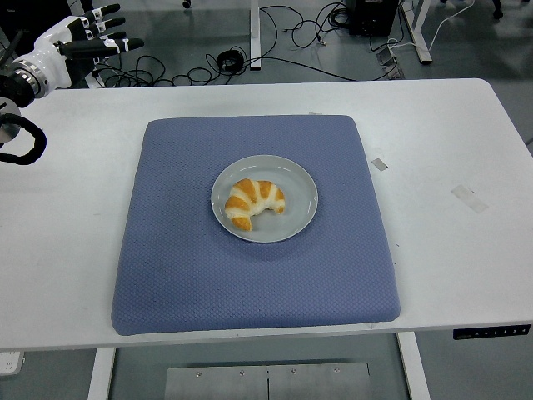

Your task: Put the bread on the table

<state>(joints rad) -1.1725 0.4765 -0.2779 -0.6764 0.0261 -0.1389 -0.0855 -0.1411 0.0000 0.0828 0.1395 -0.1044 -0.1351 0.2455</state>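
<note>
The croissant (252,202) lies on the left half of the plate (301,185), which sits mid-mat (183,267), and looks light, soft and flaky, best pinched gently across its thick middle, while the left hand (93,35), fingers spread and empty, hovers far up-left of the plate.

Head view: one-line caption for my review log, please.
Golden, white-striped croissant on a round grey plate centred on a blue quilted mat; left hand open at the white table's far-left corner.
</note>
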